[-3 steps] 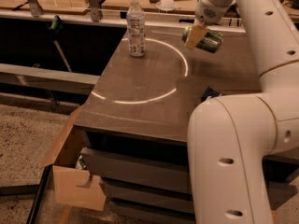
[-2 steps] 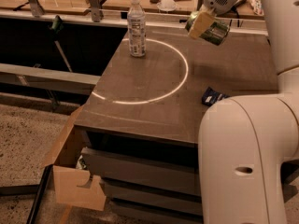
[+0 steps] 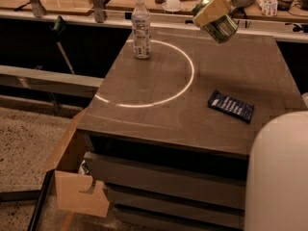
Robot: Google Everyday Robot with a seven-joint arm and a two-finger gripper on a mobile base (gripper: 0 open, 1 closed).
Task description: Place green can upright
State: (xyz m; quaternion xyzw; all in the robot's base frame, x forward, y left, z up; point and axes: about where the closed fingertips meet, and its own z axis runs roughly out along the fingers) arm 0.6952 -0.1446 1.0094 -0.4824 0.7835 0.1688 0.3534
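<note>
1. The green can [image 3: 224, 29] is tilted and held in the air above the far edge of the table [image 3: 159, 114], toward the far right corner.
2. The gripper [image 3: 215, 17] clamps the can between its 2 fingers, sitting on the can's upper left side.
3. 1 bottle [image 3: 140, 29] stands upright near the far left corner.
4. 1 dark packet [image 3: 231, 106] lies flat near the right edge.
</note>
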